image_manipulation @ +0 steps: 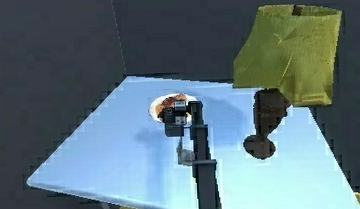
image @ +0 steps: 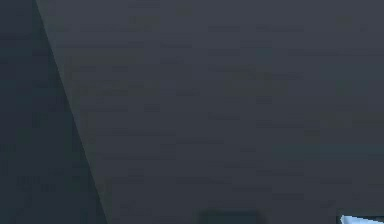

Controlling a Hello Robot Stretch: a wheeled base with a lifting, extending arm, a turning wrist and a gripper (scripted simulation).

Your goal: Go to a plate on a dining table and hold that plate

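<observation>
Arm side view: pale blue counter (image_manipulation: 89,146) against a dark wall (image_manipulation: 56,37). Plate (image_manipulation: 155,109) is white and lies flat on the counter toward its far edge, left of middle, with something brownish on it. Arm (image_manipulation: 205,177) comes up from the bottom edge over the counter. Fingers (image_manipulation: 172,120) sit right at the plate's near side; over it or touching it, can't tell. The plate rests on the counter behind the fingers, so can't tell whether they've got hold of anything. Lamp (image_manipulation: 286,49) stands on the counter right of the arm, with an olive-yellow shade and dark brown base, apart from the plate. Forward view: dark wall with an inside corner at left, and a pale blue sliver (image: 367,219) at the bottom right corner.
</observation>
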